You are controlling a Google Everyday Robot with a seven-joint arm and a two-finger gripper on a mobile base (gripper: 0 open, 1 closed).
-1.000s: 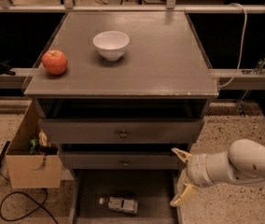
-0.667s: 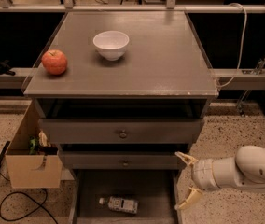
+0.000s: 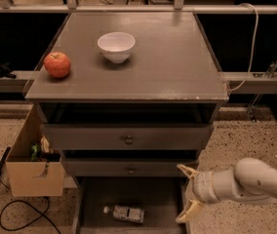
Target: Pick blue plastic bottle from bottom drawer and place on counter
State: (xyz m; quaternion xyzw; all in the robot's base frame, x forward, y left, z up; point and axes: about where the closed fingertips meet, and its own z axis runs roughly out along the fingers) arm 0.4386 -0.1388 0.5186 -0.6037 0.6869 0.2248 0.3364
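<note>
The blue plastic bottle [image 3: 125,213] lies on its side on the floor of the open bottom drawer [image 3: 158,199], cap to the left. The counter [image 3: 168,62] is the grey cabinet top. My gripper [image 3: 186,194] is open and empty at the drawer's right side, right of the bottle and apart from it. Its fingers point left, one above the other. The white arm reaches in from the lower right.
A white bowl [image 3: 116,46] and a red apple [image 3: 57,65] sit on the counter's left half. Two upper drawers with round knobs [image 3: 128,140] hang above the bottom drawer. A cardboard box [image 3: 31,165] and cables stand on the floor at the left.
My gripper and arm have moved slightly down beside the drawer. The bottle has not moved.
</note>
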